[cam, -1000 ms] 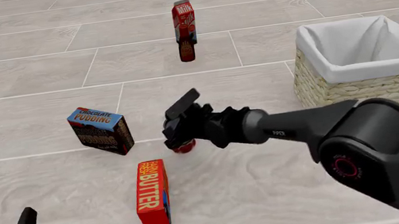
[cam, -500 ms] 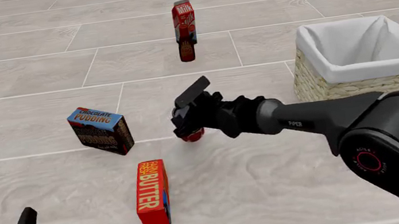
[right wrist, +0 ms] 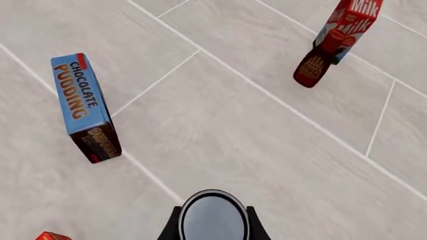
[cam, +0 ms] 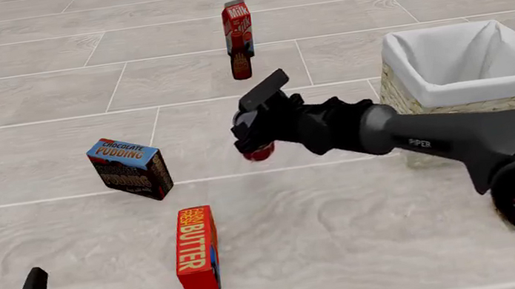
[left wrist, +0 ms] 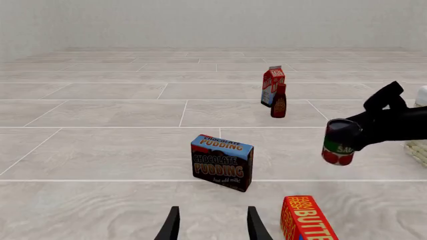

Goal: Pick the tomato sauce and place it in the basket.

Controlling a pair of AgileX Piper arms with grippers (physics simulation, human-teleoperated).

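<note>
Left wrist view: the counter point(left wrist: 100, 150) is a pale wood-grain tile surface with thin white joints, running back to a plain light wall point(left wrist: 200, 22). The left gripper point(left wrist: 212, 225) hangs with its jaws apart and nothing between them. Beyond it stands the chocolate pudding box point(left wrist: 223, 162), with the butter box point(left wrist: 307, 220) nearer the camera. The milk carton point(left wrist: 272, 86) and the dark bottle point(left wrist: 278, 101) stand together farther back. The tomato sauce point(left wrist: 339, 142) is off the counter, held by the right gripper point(left wrist: 363, 131).

Front view: the right gripper point(cam: 260, 125) has its jaws clamped on the tomato sauce point(cam: 258, 151), which is in the air between the chocolate pudding box point(cam: 129, 169) and the basket point(cam: 451, 100), nearer the former.

Right wrist view: the can's dark top point(right wrist: 213, 216) sits between the jaws, above bare tiles.
</note>
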